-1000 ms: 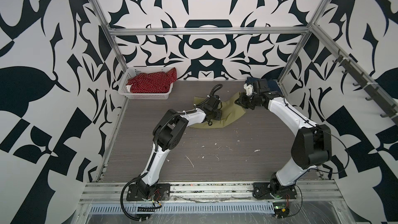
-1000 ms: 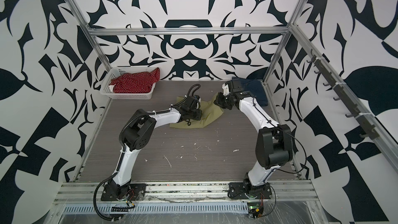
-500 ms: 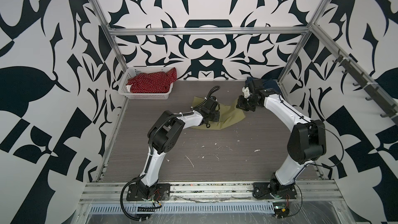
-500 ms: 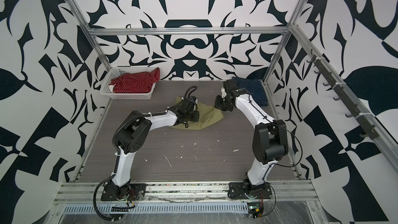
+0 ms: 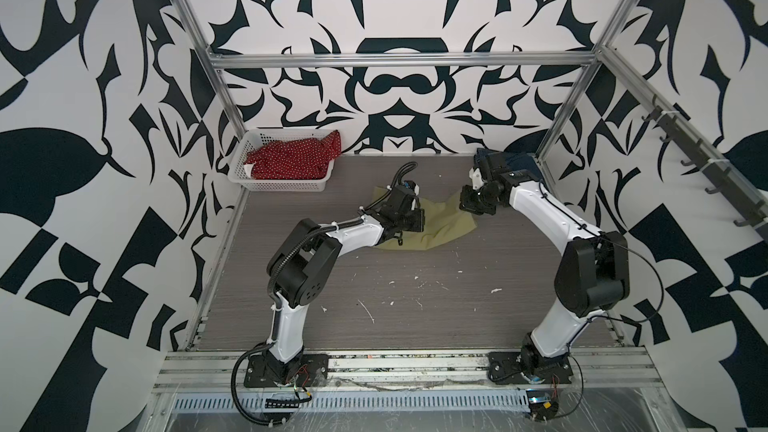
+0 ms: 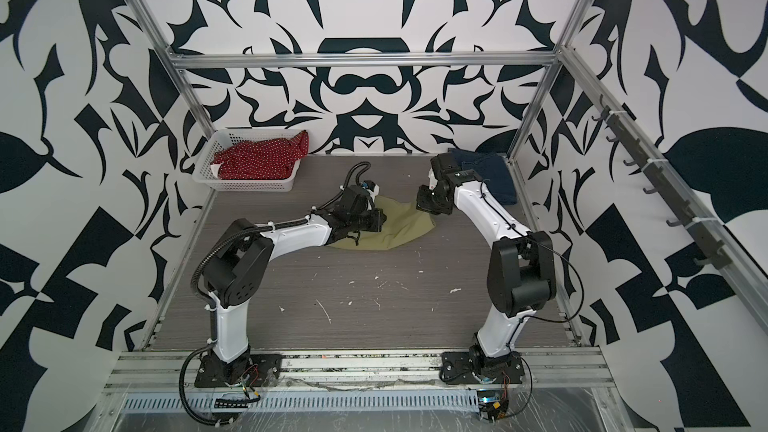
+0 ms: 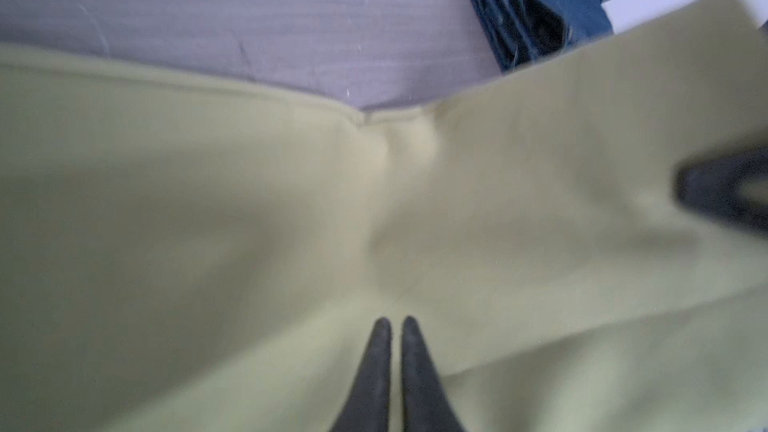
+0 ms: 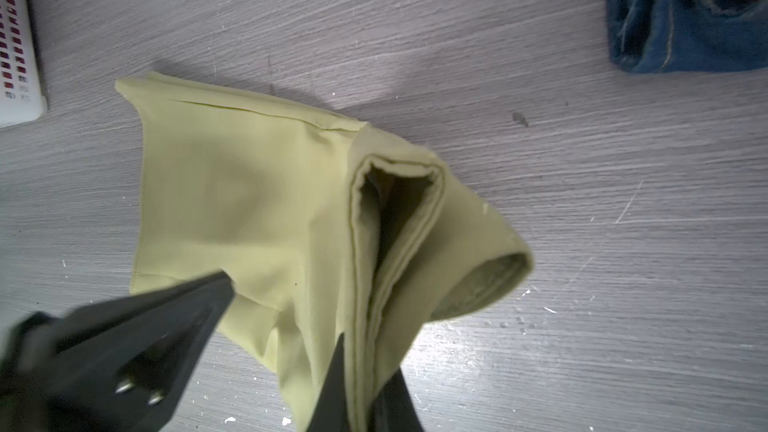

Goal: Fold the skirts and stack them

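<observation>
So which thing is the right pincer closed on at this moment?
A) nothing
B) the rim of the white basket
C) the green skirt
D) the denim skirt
C: in the right wrist view the right pincer is shut on a folded edge of the green skirt, while the denim skirt lies apart from it, untouched.

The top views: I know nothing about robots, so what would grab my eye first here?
In the middle, an olive-green skirt is pinched between two white arms, with the left end effector and right end effector both shut on it. At the far left corner a red polka-dot skirt fills a white basket, and a dark blue denim skirt lies folded in the far right corner. Bold black-and-white patterned walls surround everything.
</observation>
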You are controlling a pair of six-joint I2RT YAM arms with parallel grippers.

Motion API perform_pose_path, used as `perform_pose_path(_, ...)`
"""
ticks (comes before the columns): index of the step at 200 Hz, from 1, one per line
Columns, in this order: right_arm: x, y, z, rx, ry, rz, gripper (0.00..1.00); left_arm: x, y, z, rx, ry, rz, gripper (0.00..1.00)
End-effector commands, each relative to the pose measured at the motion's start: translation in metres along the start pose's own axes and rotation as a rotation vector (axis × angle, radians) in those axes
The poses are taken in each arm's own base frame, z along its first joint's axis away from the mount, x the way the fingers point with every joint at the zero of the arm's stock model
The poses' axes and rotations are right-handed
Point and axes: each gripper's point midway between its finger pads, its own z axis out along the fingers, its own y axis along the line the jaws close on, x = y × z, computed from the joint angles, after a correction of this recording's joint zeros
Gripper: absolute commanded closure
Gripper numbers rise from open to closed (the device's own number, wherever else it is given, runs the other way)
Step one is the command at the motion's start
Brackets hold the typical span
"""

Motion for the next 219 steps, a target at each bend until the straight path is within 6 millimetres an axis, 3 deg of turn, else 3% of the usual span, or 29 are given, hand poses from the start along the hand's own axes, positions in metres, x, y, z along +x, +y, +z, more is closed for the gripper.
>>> perform_pose_path(1,-0.015,0.0,-0.01,0.012,-0.044,-0.018,1.0,0.017,-0.01,0.011,0.096,0.044,-0.059,0.94)
perform_pose_path(42,-0.023,0.0,-0.016,0.03,-0.054,-0.019,1.0,0.054,-0.021,0.03,0.13,0.141,-0.06,0.97)
perform_pose_path(66,-0.024,0.014,-0.02,0.0,-0.066,-0.024,1.0,0.066,-0.02,0.042,0.145,0.163,-0.088,0.98)
perform_pose_path(113,-0.015,0.053,-0.013,-0.052,-0.044,-0.071,1.0,0.066,-0.022,0.053,0.152,0.163,-0.092,0.99)
perform_pose_path(133,-0.01,0.056,-0.003,-0.04,-0.018,-0.077,1.0,0.06,-0.021,0.047,0.13,0.136,-0.082,0.98)
perform_pose_path(165,-0.011,0.052,-0.002,-0.016,-0.025,-0.08,1.0,0.033,-0.019,0.013,0.092,0.027,-0.063,0.95)
perform_pose_path(199,-0.012,0.048,-0.008,0.009,-0.033,-0.099,1.0,-0.016,-0.02,-0.071,0.029,-0.089,-0.061,0.88)
perform_pose_path(219,-0.012,0.044,-0.009,0.028,-0.038,-0.106,1.0,-0.031,0.002,-0.119,-0.062,-0.182,-0.05,0.67)
